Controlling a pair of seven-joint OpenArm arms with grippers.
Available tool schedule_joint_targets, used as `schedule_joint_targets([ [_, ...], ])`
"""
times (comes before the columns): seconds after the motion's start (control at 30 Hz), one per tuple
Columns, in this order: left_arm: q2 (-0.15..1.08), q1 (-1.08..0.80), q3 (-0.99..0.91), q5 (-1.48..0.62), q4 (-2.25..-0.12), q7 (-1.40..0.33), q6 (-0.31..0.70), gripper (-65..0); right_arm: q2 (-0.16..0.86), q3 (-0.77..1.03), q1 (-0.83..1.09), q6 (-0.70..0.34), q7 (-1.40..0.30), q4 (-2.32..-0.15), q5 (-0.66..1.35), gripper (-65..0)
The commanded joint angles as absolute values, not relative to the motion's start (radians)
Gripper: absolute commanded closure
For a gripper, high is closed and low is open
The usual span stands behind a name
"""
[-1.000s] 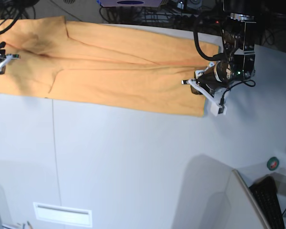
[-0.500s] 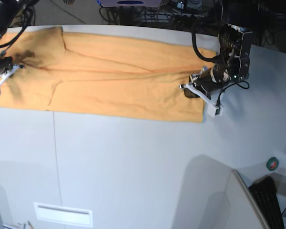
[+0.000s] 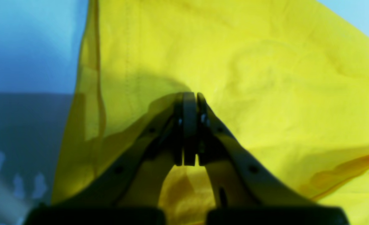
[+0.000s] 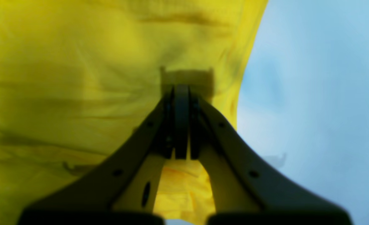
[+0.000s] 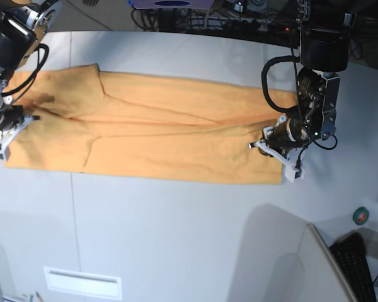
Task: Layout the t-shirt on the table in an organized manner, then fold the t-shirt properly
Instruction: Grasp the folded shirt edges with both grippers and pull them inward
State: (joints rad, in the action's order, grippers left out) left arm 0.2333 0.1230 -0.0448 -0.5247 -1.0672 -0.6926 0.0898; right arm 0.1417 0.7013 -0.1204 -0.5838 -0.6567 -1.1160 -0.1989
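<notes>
The light orange t-shirt [image 5: 164,135] lies stretched out lengthwise across the far half of the table [image 5: 176,239]. My left gripper [image 5: 257,146] is shut on the shirt's right end, and in the left wrist view its jaws [image 3: 189,97] press together over the cloth [image 3: 265,78]. My right gripper [image 5: 24,121] is shut on the shirt's left end. The right wrist view shows those jaws [image 4: 181,89] closed on the fabric [image 4: 62,78] near its edge, with bare table [image 4: 312,93] beside it. No lettering shows.
A green tape roll [image 5: 361,215] and a black keyboard [image 5: 356,267] sit at the near right, beside a grey panel [image 5: 302,264]. A white slot [image 5: 83,282] lies near the front left. Cables [image 5: 208,19] crowd the far edge. A thin seam [image 5: 72,220] crosses the table.
Both grippers have pulled the t-shirt toward the near side of the table. The whole garment has slid with them and stays stretched between them.
</notes>
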Motion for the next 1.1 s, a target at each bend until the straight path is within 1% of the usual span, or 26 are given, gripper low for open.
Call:
schedule_joint_targets([
  [0.0, 0.243, 0.130, -0.054, -0.516, -1.106, -0.705, 0.077, 0.0, 0.159, 0.710, -0.137, -0.581, -0.642, -1.162, -0.188, 0.0],
  [0.17, 0.245, 0.064, -0.067, -0.519, -1.299, -0.708, 0.077, 0.0, 0.131, 0.713, -0.087, -0.581, -0.642, -1.331, -0.189, 0.0],
  [0.27, 0.239, -0.015, -0.148, -0.519, -1.432, -0.708, 0.081, 0.0, 0.101, 0.705, -0.036, -0.581, -0.642, -1.449, -0.189, 0.0],
  [0.37, 0.237, -0.081, -0.237, -0.519, -1.527, -0.708, 0.081, 0.0, 0.082, 0.705, -0.008, -0.581, -0.642, -1.515, -0.189, 0.0],
  [0.4, 0.237, -0.099, -0.260, -0.519, -1.538, -0.708, 0.081, -5.8, 0.081, 0.705, -0.005, -0.581, -0.642, -1.521, -0.191, 0.0],
  [0.5, 0.237, -0.133, -0.344, -0.519, -1.531, -0.707, 0.084, -41.5, 0.081, 0.705, 0.004, -0.581, -0.642, -1.521, -0.191, 0.0],
  [0.53, 0.237, -0.136, -0.361, -0.519, -1.517, -0.707, 0.099, -51.2, 0.081, 0.705, 0.005, -0.581, -0.642, -1.521, -0.191, 0.0],
  [0.57, 0.239, -0.136, -0.377, -0.519, -1.494, -0.707, 0.127, -59.4, 0.081, 0.705, 0.005, -0.581, -0.642, -1.521, -0.191, 0.0],
  [0.6, 0.240, -0.131, -0.387, -0.519, -1.465, -0.707, 0.153, -62.7, 0.081, 0.705, 0.005, -0.581, -0.642, -1.520, -0.191, 0.0],
  [0.63, 0.242, -0.125, -0.398, -0.519, -1.423, -0.707, 0.193, -62.7, 0.079, 0.705, 0.005, -0.582, -0.642, -1.520, -0.189, 0.0],
  [0.67, 0.242, -0.110, -0.400, -0.519, -1.385, -0.707, 0.229, -61.2, 0.076, 0.705, 0.005, -0.582, -0.642, -1.520, -0.189, 0.0],
  [0.8, 0.245, -0.045, -0.400, -0.515, -1.208, -0.704, 0.323, -50.2, 0.059, 0.705, 0.005, -0.582, -0.642, -1.521, -0.191, 0.0],
  [0.9, 0.242, -0.010, -0.392, -0.512, -1.133, -0.704, 0.354, -46.4, 0.058, 0.705, 0.005, -0.582, -0.642, -1.521, -0.191, 0.0],
  [1.07, 0.237, -0.001, -0.387, -0.513, -1.106, -0.702, 0.355, -44.8, 0.058, 0.705, 0.007, -0.582, -0.642, -1.521, -0.191, 0.0],
])
